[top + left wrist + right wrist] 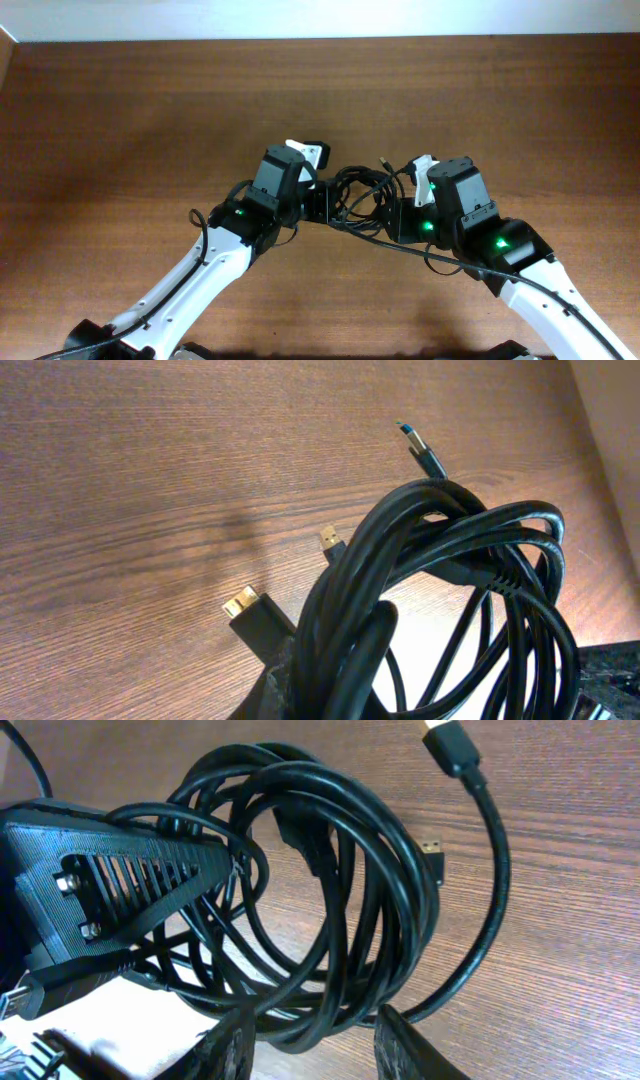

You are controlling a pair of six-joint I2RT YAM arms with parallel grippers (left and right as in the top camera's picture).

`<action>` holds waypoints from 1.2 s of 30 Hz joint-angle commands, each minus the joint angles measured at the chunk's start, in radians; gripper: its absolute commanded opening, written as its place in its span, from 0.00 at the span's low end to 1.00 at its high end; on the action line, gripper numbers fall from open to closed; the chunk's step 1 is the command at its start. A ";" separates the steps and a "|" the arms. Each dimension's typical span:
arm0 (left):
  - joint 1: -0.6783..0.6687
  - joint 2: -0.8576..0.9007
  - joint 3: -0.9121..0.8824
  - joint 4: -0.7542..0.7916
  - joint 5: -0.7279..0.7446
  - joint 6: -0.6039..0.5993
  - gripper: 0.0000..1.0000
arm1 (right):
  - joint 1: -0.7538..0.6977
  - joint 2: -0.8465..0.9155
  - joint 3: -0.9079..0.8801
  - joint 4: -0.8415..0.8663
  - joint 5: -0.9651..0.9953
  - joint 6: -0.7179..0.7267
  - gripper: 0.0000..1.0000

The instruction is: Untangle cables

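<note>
The cables (pixel 362 190) are a tangled bundle of thin black loops, held up between my two arms at the table's middle. My left gripper (pixel 322 203) is shut on the bundle's left side. In the left wrist view the cables (pixel 450 560) rise from the left gripper (pixel 330 685), with a blue-tipped plug (pixel 420 450) and a small gold plug (pixel 330 542) sticking out. My right gripper (pixel 315 1045) stands open, and the lower loops of the cables (pixel 330 890) hang between its fingers (pixel 232 1045) without being pinched. The left gripper's ribbed finger (pixel 130 890) grips the bundle there.
The brown wooden table (pixel 150 120) stretches to both sides. Its far edge meets a white wall (pixel 320 15) at the top. Both arms (pixel 200 270) reach in from the near edge, the right arm (pixel 520 260) with its own thick wire.
</note>
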 commanded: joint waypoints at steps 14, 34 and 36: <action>-0.077 -0.001 0.003 0.027 0.074 0.093 0.00 | 0.006 0.003 0.015 0.014 -0.028 -0.002 0.25; -0.076 -0.001 0.003 -0.007 -0.409 -0.095 0.00 | 0.005 0.002 0.015 -0.048 0.065 0.047 0.04; -0.076 -0.001 0.003 -0.027 -0.406 -0.171 0.00 | 0.005 0.002 0.015 -0.058 0.095 0.055 0.04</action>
